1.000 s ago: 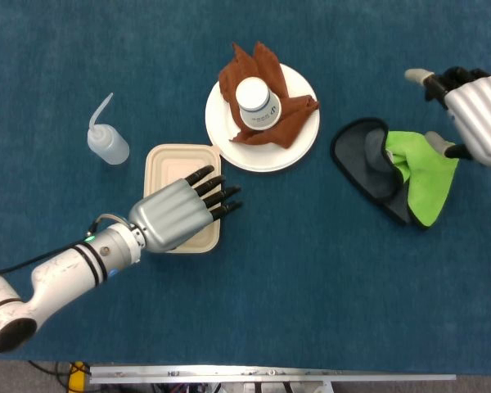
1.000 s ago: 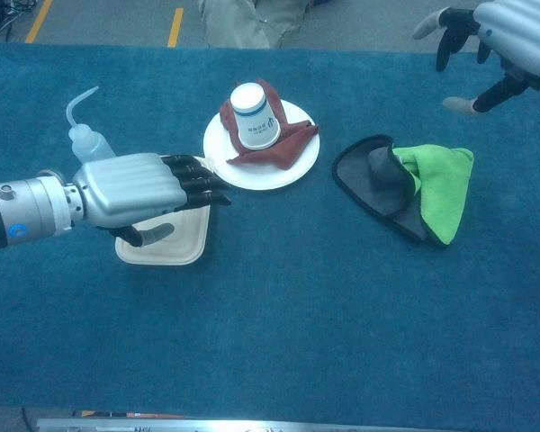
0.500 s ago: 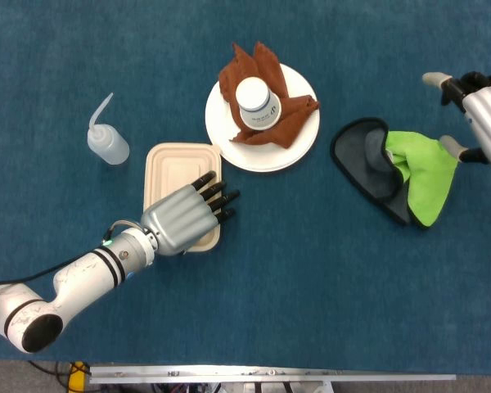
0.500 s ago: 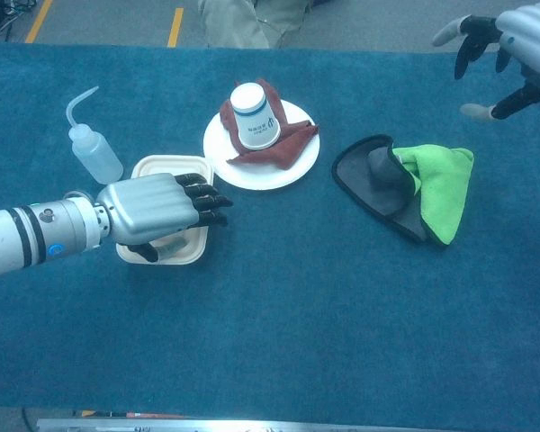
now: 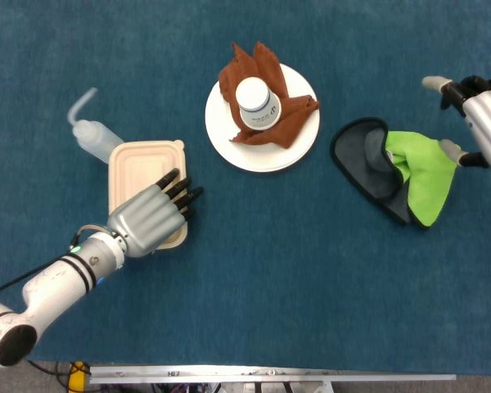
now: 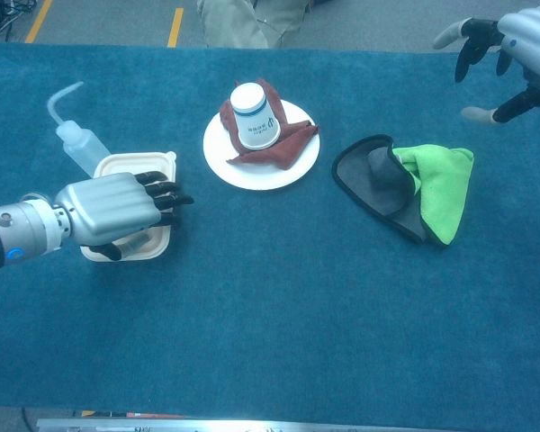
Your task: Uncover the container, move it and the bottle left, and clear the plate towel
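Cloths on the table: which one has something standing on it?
The brown towel on the white plate: an upturned paper cup stands on it. The green and grey cloth to its right lies on the bare table, carrying nothing.

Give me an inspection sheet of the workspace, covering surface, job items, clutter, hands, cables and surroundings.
Surface: blue cloth table.
Job's things: beige container, uncovered, touching the squeeze bottle; brown towel on the white plate under an inverted paper cup.
Clutter: green and grey cloth, right of the plate.
Hands: left hand rests on the container; right hand raised, holding nothing, fingers apart.
Cables: thin wire at the left wrist.
Surroundings: grey floor with yellow lines beyond the table.
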